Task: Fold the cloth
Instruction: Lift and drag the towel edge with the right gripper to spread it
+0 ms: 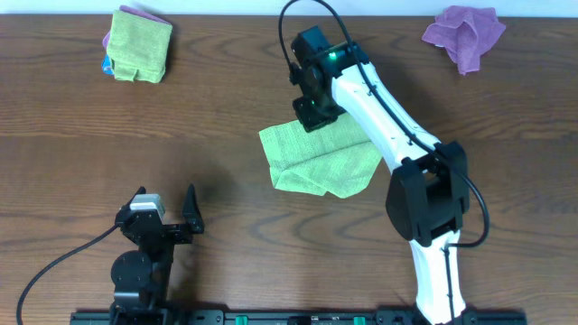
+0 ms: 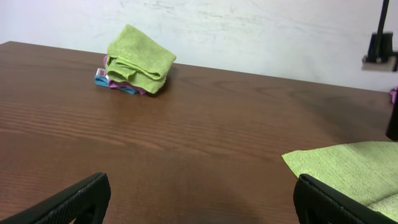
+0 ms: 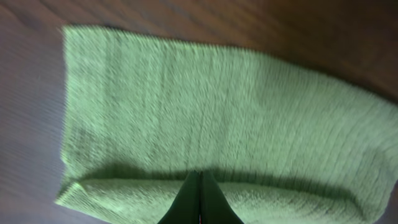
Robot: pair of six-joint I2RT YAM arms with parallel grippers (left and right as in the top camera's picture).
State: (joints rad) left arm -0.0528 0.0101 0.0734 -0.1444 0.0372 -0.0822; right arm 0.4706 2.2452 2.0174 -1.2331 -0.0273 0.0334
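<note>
The lime-green cloth (image 1: 321,161) lies partly folded at the table's middle, with one edge doubled over. My right gripper (image 1: 314,110) hovers over its far edge. In the right wrist view the cloth (image 3: 217,106) fills the frame, and the gripper (image 3: 200,177) is shut, above a raised edge that casts a shadow on the layer below. My left gripper (image 1: 164,206) rests open near the front left, apart from the cloth. Its fingers (image 2: 74,202) hold nothing, and a cloth corner (image 2: 354,171) shows at the right of that view.
A folded green towel (image 1: 138,45) sits at the back left on purple and blue cloths, and it also shows in the left wrist view as a green towel (image 2: 140,61). A crumpled purple cloth (image 1: 465,32) lies at the back right.
</note>
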